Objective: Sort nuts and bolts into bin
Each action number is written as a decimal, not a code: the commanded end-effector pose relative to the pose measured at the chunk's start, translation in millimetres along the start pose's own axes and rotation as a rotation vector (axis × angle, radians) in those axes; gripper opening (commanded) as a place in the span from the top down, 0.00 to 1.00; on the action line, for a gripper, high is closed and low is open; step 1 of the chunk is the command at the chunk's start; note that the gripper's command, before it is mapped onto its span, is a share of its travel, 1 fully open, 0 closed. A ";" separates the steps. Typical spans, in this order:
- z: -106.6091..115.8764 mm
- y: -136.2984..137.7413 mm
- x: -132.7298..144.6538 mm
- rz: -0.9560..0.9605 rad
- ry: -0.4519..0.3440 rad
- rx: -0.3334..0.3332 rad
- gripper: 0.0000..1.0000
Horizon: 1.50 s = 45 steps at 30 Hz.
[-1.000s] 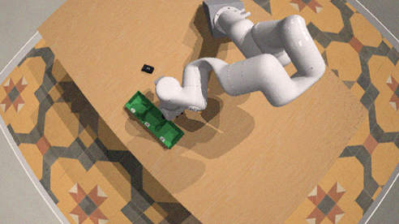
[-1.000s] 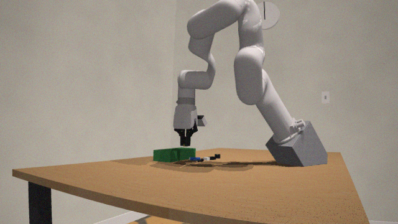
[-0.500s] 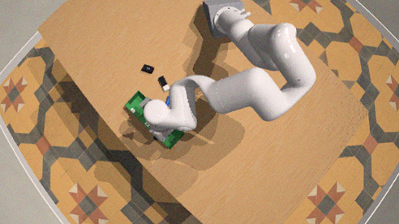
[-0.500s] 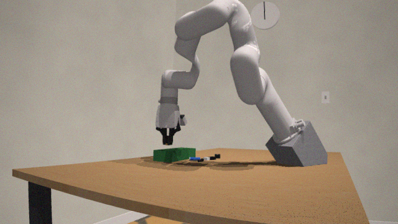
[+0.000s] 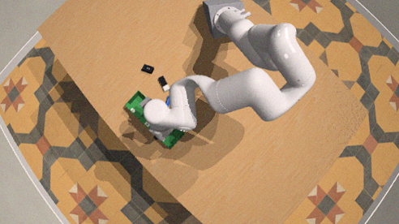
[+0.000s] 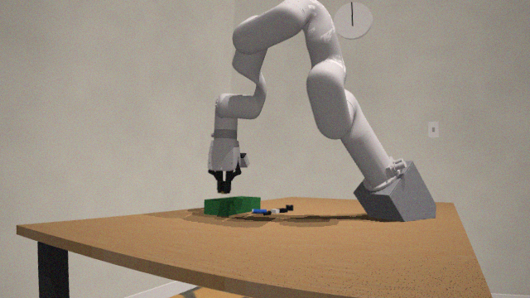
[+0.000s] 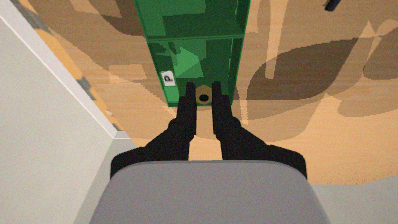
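Observation:
My gripper is shut on a small brass nut, which shows as a ring with a dark hole between the black fingertips. It hangs a little above the green bin, over the near end of the compartment that bears the white P label. A divider separates this compartment from the one beyond it. In the overhead view the arm hides the gripper and most of the bin.
Beside the bin lie a blue piece, a black-and-white piece and a black piece. The robot base stands at the far side. The table edge runs close to the bin's outer side.

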<state>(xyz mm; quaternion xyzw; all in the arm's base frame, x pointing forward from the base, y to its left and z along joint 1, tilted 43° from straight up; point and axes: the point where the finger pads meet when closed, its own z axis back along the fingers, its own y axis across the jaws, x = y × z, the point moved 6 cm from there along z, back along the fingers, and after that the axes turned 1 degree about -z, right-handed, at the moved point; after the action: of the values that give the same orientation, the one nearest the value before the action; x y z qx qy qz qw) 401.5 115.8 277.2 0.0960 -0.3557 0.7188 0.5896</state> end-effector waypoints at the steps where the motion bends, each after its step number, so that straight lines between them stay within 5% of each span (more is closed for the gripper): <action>1: 0.9 -0.4 0.1 0.001 0.000 -0.003 1.00; 12: 0.9 0.6 -0.1 0.001 0.000 -0.003 1.00; 45: -50.5 0.5 -0.1 0.001 0.000 -0.003 1.00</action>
<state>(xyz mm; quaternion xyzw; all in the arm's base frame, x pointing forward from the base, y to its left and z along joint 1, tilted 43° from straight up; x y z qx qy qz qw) 413.7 146.5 239.9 0.0964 -0.3551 0.7189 0.5897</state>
